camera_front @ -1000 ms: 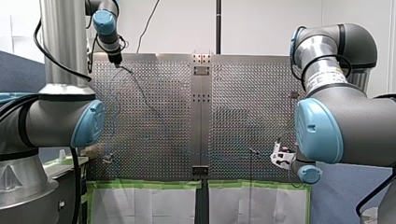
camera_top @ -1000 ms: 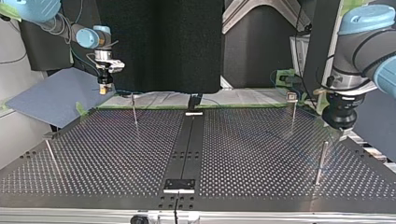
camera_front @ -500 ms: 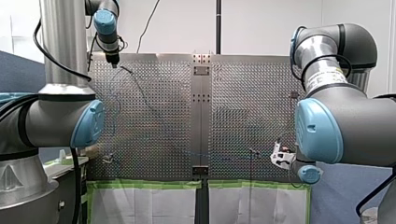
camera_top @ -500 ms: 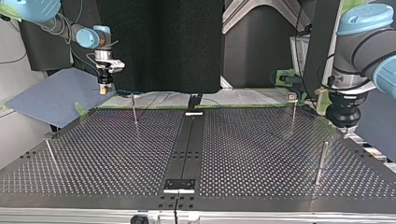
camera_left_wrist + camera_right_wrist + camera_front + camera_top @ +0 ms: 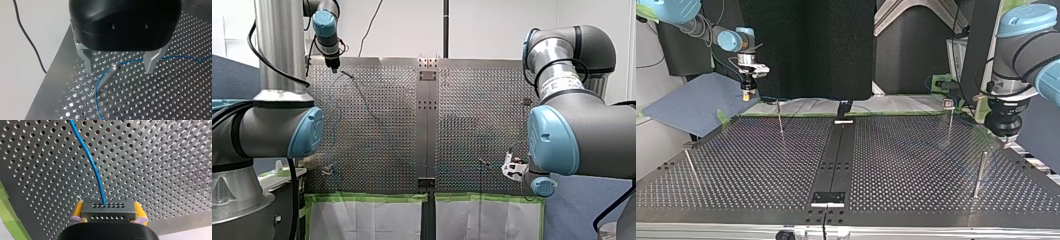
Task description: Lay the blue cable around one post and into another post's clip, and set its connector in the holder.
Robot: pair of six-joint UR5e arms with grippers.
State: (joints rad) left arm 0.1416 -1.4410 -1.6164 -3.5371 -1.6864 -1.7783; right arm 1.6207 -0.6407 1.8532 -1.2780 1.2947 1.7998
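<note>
Fingers (image 5: 78, 209) of my right gripper (image 5: 108, 206) clamp connector (image 5: 108, 213).

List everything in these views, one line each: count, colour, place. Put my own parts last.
perforated table: one, metal, under both arms.
posts: four, thin metal, upright, two in each half of the top view.
blue cable: one, blue, curves around one post; one end enters the connector.
connector: one, grey, on the cable's end, over the table.
green tape: strips, green, along the table's near edge in the front view.
blue-grey sheet: one, beside the table at the top view's left.
left gripper: black, metal fingers, open, near a post's tip.
right gripper: yellow pads, shut on the connector.
</note>
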